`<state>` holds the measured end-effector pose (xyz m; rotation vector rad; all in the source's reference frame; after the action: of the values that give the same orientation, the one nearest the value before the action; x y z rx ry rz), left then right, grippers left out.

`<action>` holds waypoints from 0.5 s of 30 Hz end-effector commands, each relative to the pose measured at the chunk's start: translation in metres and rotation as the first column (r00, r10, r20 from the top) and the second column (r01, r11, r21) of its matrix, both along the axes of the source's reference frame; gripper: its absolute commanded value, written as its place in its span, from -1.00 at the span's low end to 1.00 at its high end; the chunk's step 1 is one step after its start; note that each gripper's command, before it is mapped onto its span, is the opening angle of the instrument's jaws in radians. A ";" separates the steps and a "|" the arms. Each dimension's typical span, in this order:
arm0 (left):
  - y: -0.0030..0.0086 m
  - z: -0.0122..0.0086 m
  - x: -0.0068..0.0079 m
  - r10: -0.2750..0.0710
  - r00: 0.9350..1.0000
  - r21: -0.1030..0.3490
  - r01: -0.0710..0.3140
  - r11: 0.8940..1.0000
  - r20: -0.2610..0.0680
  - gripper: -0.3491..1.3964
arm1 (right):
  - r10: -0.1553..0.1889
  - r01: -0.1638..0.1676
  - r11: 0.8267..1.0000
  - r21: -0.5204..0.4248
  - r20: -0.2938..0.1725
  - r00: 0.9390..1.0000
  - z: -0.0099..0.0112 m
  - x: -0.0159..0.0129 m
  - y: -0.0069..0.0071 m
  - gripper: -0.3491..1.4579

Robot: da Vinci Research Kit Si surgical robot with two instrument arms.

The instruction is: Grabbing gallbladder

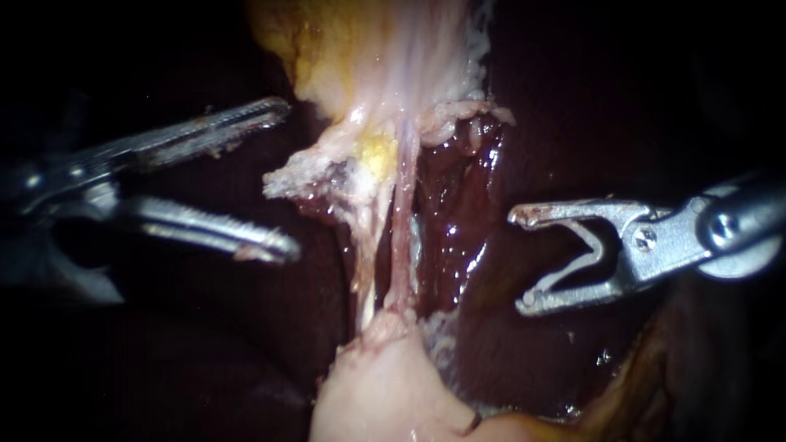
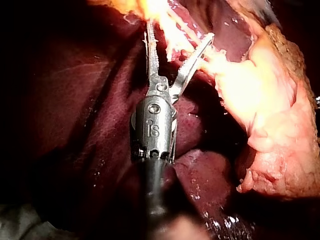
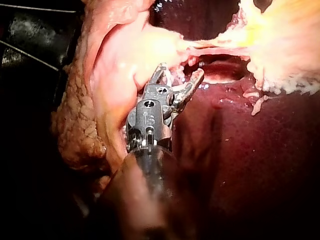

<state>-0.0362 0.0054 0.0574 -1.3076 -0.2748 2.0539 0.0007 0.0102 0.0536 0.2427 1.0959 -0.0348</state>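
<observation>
Left instrument [image 1: 286, 176]: jaws spread wide, nothing held, mouth facing ragged fringe [image 1: 299, 180] at narrow end of gallbladder [image 1: 385, 57]. Looks lined up for a bite there. Gallbladder pale, yellowish, above two taut tubes [image 1: 401, 245] over dark liver [image 1: 467, 213]. Right instrument [image 1: 520, 260]: jaws apart, empty, clear of tubes, likely leaving room.

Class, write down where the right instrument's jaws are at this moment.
In the endoscope view the right instrument comes in from the right, jaws open and empty, over the liver just right of the stretched tubes.
</observation>
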 end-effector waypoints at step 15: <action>-0.0005 0.0018 -0.0001 -0.060 0.994 0.137 0.073 0.988 -0.095 -1.00 | 0.000 0.000 1.000 0.000 0.000 1.000 -0.0001 -0.0001 0.0000 -0.07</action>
<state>-0.0361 0.0050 0.0590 -1.1114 -0.3211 1.9831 0.0006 0.0102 0.0535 0.2433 1.0962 -0.0352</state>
